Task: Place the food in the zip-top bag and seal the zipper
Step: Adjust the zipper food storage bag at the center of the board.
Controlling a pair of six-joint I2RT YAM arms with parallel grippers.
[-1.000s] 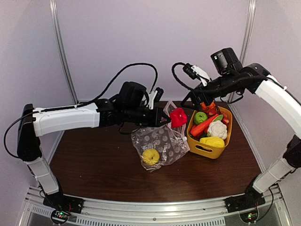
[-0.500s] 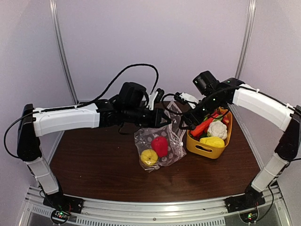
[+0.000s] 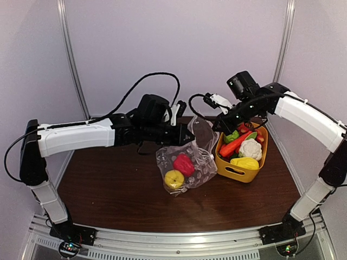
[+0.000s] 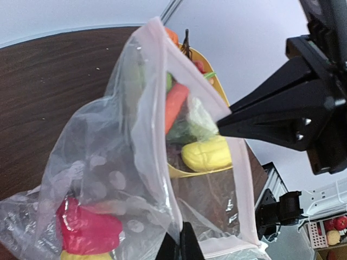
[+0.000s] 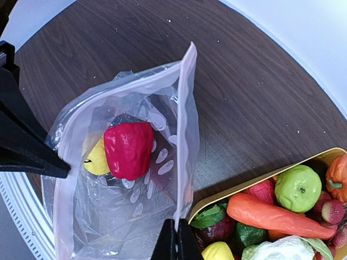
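The clear zip-top bag (image 3: 190, 162) hangs open over the table, holding a red pepper (image 5: 129, 149) and a yellow lemon (image 5: 96, 158). Its zipper (image 5: 185, 103) shows as a pale pinkish strip along the mouth. My left gripper (image 4: 180, 245) is shut on the left edge of the mouth, and my right gripper (image 5: 176, 242) is shut on the opposite edge, next to the basket. More food lies in the yellow basket (image 3: 233, 169): a carrot (image 5: 271, 214), a green ball (image 5: 297, 188) and a white cauliflower (image 3: 250, 149).
The basket stands at the right of the brown table (image 3: 108, 189), touching the bag's side. Metal frame posts (image 3: 73, 70) and pale walls close in the back and sides. A rail (image 3: 179, 246) runs along the near edge by the arm bases.
The red pepper dropped from the bag's mouth to its bottom beside the lemon. My right gripper came down and shut on the bag's right edge. The left arm held still.
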